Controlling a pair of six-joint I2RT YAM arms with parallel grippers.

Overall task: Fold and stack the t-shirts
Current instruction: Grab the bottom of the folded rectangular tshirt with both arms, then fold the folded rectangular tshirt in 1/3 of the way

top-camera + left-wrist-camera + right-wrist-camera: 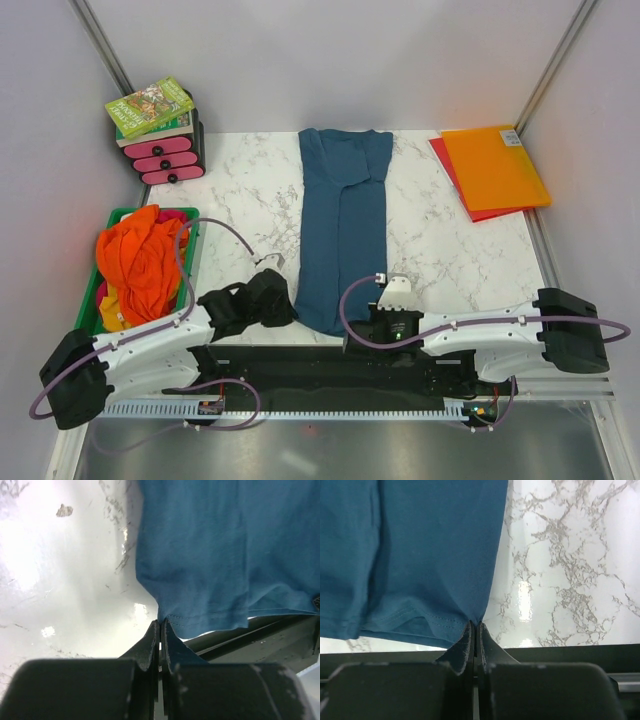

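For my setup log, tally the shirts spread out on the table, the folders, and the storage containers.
Shirts spread out: 1, the blue t-shirt
Folders: 2, orange folder on red folder
Containers: 2, green bin and pink drawer unit
Total: 5

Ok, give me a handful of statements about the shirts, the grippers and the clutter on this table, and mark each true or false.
1. The teal t-shirt lies as a long strip down the middle of the table. True.
2. The left gripper hangs wide open above the shirt. False: it is shut on the near left corner of the hem.
3. The orange t-shirts are heaped in the green bin on the left. True.
4. The book lies on the folders. False: it sits on the pink drawer unit at the far left; the folders are at the far right.
5. The right gripper is shut on the hem's near right corner. True.
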